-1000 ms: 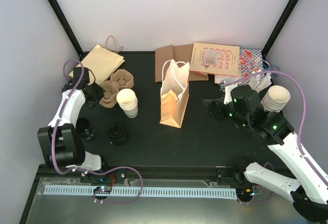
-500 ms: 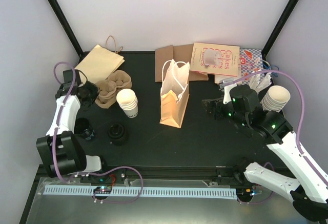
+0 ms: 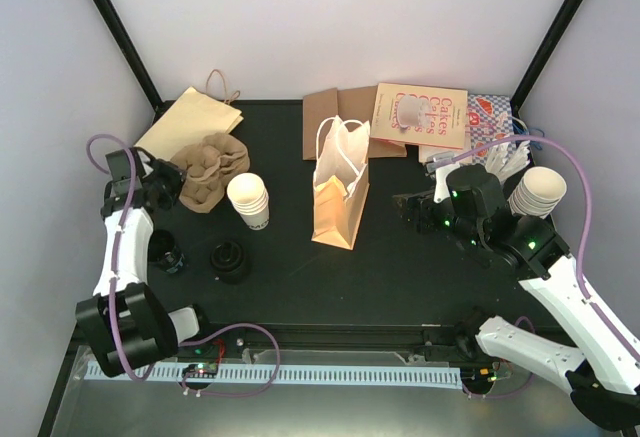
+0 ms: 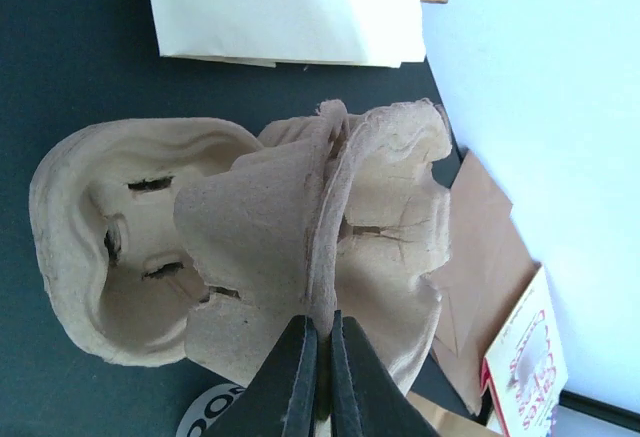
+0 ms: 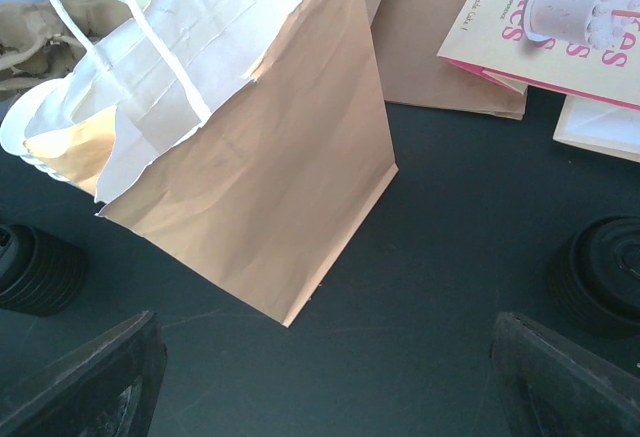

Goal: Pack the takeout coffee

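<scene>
My left gripper (image 3: 176,185) is shut on the edge wall of the brown pulp cup tray (image 3: 208,165) and holds it tilted at the table's left. In the left wrist view the black fingertips (image 4: 300,357) pinch a folded ridge of the tray (image 4: 250,237). The tan paper bag (image 3: 340,189) stands open in the middle and also shows in the right wrist view (image 5: 270,157). My right gripper (image 3: 405,204) is open and empty, just right of the bag (image 5: 330,387). No single lidded cup shows; only cup stacks and loose black lids (image 3: 230,260) do.
A stack of white cups (image 3: 248,200) stands right of the tray, another (image 3: 537,192) by my right arm. A second black lid stack (image 3: 165,254) sits at the left. Flat tan bags (image 3: 195,117), brown flat bags (image 3: 330,117) and a cake book (image 3: 420,115) lie at the back.
My left gripper has lifted the pulp tray, beside the white cup stack, and the tray is now more tilted. The right arm has barely moved.
</scene>
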